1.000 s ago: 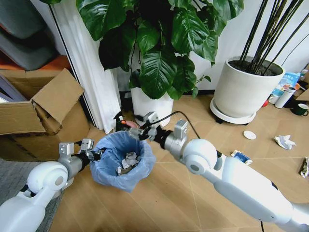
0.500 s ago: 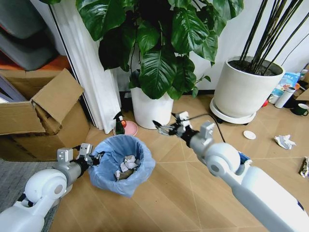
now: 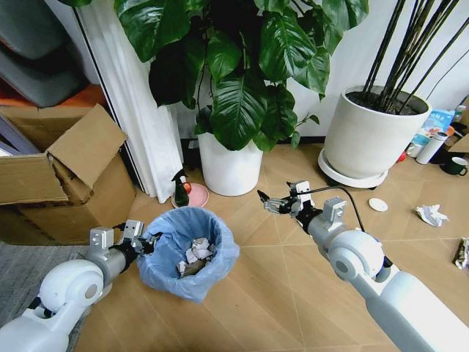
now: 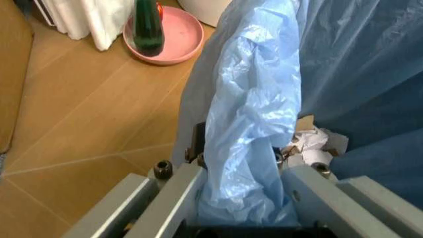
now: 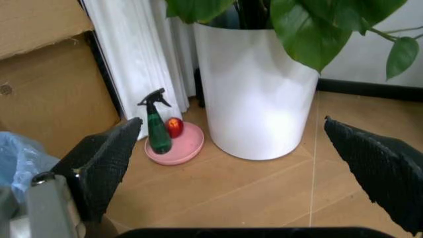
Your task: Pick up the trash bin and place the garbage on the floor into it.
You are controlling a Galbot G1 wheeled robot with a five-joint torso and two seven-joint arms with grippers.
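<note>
**Right arm backs off from the bin with nothing in it**

The bin (image 3: pixel 187 251) hangs above the floor (image 3: pixel 293 293), near the cardboard box (image 3: pixel 66 176) and in front of the big leafy plant's white pot (image 3: pixel 231 165). Its blue bag is folded over the rim. Inside lie a few white paper wads (image 3: pixel 196 251).

The left gripper (image 3: pixel 143 242) is clamped on the bin's rim on the box side. In the left wrist view its two fingers (image 4: pixel 178 188) squeeze a fold of the blue bag between them.

The right gripper (image 3: pixel 272 203) was right above the bin a second ago. Now it has swung away to the bin's other side and hangs over bare floor, well apart from the rim. In the right wrist view its black pads (image 5: pixel 109 163) stand wide apart with nothing between them.

So I think a piece just went in, and the arm is free to fetch more.

There is more to get. A crumpled paper wad (image 3: pixel 432 215) lies far off by the right edge of the floor, and a dark wrapper (image 3: pixel 462 253) lies near it. A small white disc (image 3: pixel 379 204) sits by the second big pot (image 3: pixel 366 139).
</note>
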